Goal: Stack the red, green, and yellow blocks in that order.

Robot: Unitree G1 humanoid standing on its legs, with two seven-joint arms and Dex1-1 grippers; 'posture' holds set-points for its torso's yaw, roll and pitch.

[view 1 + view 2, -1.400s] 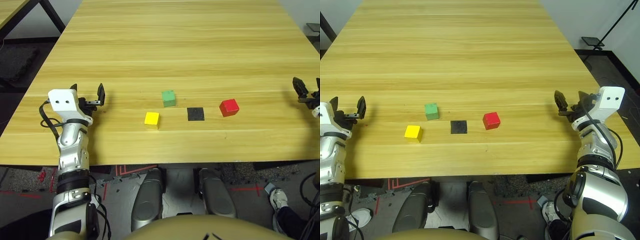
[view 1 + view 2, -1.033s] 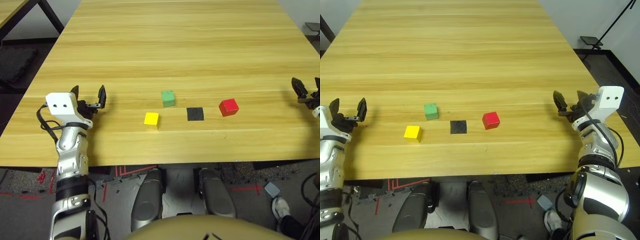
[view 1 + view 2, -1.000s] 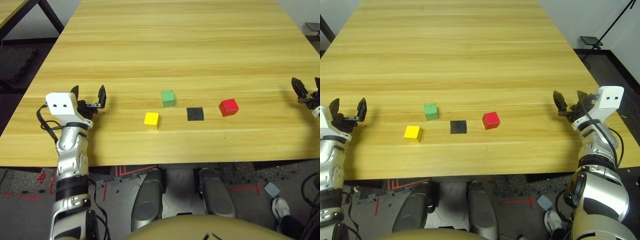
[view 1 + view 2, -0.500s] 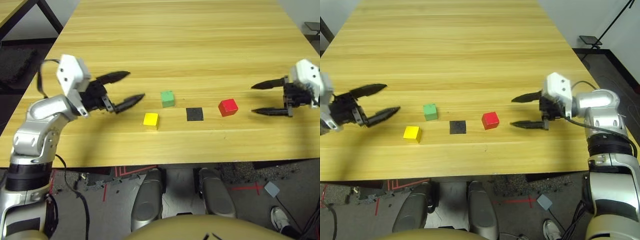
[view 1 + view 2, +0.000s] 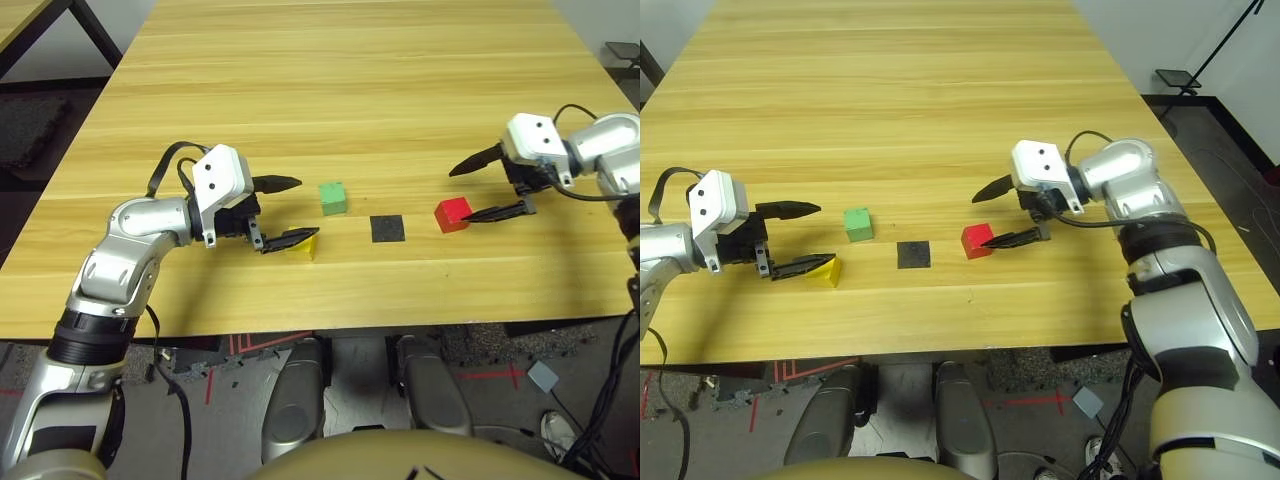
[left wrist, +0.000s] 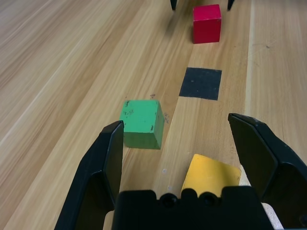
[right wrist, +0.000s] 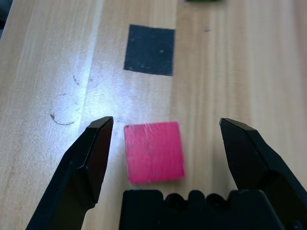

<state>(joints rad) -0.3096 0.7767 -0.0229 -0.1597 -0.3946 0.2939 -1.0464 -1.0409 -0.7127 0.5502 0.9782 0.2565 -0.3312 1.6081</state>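
Beside the black patch (image 5: pixel 388 229) on the bench (image 5: pixel 330 110), the red block (image 7: pixel 154 153) is sitting to its right, the green block (image 5: pixel 333 199) to its left. The left wrist view is baring the yellow block (image 6: pixel 211 175), left of the patch and nearer the robot, which a finger is partly covering in the eye views. Both the left gripper (image 6: pixel 176 120) and right gripper (image 7: pixel 167 120) are holding nothing, fingers spread wide.

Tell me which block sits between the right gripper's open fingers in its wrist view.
The red block; the green and yellow ones lie beyond the black patch.
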